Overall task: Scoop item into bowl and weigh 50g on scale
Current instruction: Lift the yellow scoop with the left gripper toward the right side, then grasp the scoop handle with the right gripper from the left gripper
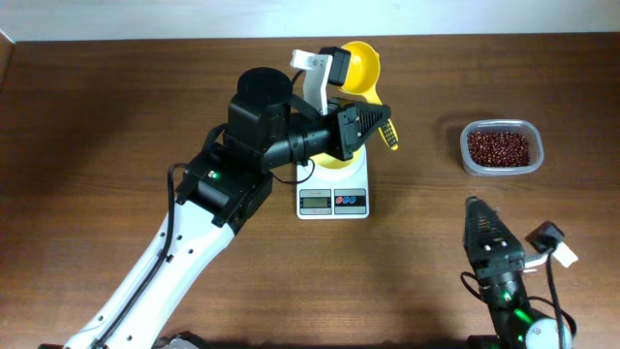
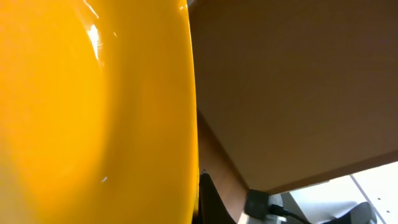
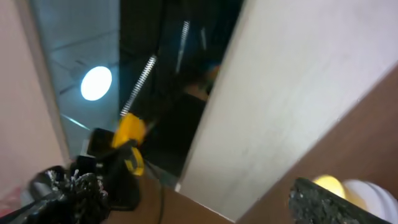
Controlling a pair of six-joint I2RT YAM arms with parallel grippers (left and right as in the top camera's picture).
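The left end effector [image 1: 373, 124] was clenched on the handle of a deep-yellow plastic scoop [image 1: 360, 66], holding it above the small pale-yellow round plastic bowl [image 1: 339, 162]. That bowl sat on the small white rectangular kitchen scale [image 1: 332, 201] near the middle of the brown wooden counter [image 1: 116, 107]. In the overhead and left wrist views the scoop's inside looked bare, with 0 beans visible.

The tiny dark reddish-brown beans [image 1: 500, 147] lay in a clear rounded-square plastic container [image 1: 465, 160] toward the counter's right edge, and it looked well filled. The right end effector [image 1: 481, 221] was released and empty near the front-right corner.

The arm hid most of the bowl, so whether it held any beans could not be told, and the display was too small to read. Judged from this, reaching 50 g was unconfirmed, and more scooping probably remained.
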